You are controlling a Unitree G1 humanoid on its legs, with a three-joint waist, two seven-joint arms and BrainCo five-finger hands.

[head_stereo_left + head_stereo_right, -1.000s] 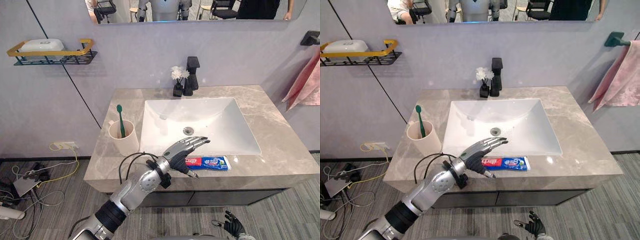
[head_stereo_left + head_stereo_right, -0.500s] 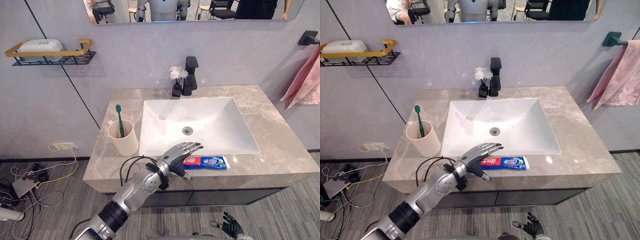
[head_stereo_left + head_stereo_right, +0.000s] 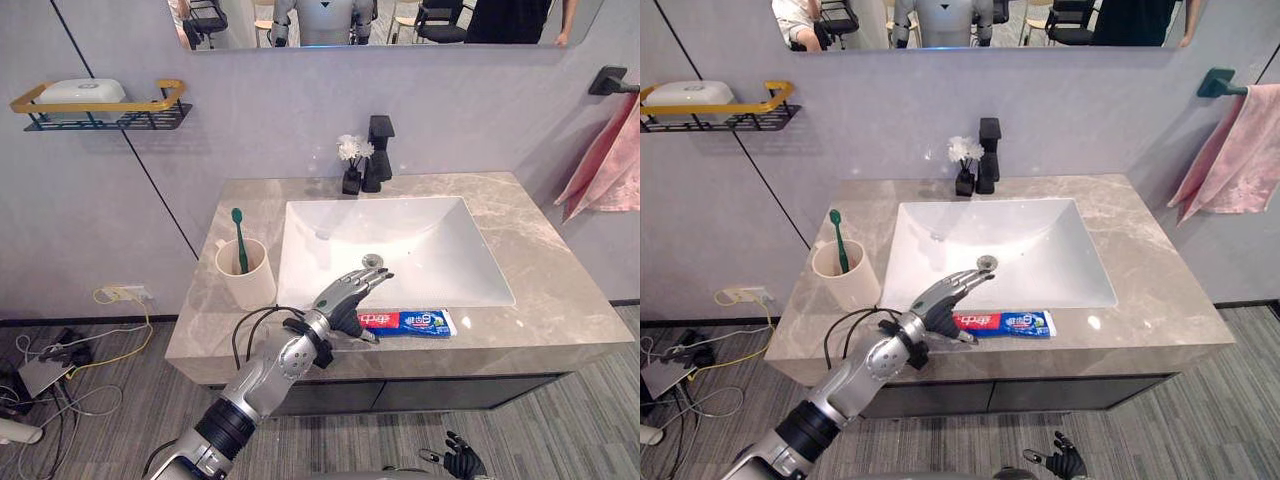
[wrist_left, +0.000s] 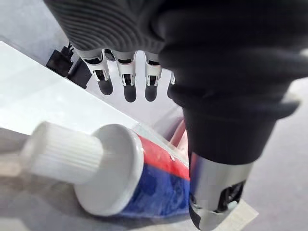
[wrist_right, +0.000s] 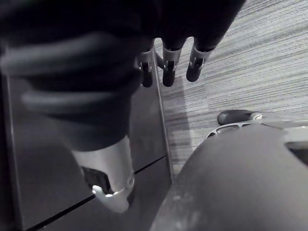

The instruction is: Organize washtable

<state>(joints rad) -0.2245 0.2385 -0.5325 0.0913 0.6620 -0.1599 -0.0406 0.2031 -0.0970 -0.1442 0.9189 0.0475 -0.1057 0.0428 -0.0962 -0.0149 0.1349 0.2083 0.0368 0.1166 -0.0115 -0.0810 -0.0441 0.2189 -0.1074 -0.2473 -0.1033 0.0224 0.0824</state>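
Note:
A red, white and blue toothpaste tube (image 3: 408,322) lies on the grey counter's front strip (image 3: 560,330), just ahead of the white sink (image 3: 400,250). Its white cap (image 4: 62,151) points to the robot's left. My left hand (image 3: 340,300) hovers open over the cap end, with straight fingers (image 4: 125,82) reaching toward the basin and the thumb (image 4: 216,192) beside the tube. A beige cup (image 3: 247,278) holding a green toothbrush (image 3: 239,238) stands at the counter's left. My right hand (image 3: 455,463) hangs open low by the floor.
A black faucet (image 3: 379,150) and a small vase of white flowers (image 3: 351,165) stand behind the sink. A yellow-railed wall shelf (image 3: 100,103) carries a white soap dish. A pink towel (image 3: 605,150) hangs at the right. Cables lie on the floor at the left.
My left hand has drawn back a little to the left, settling over the tube's cap end. The tube and the cup have stayed put.

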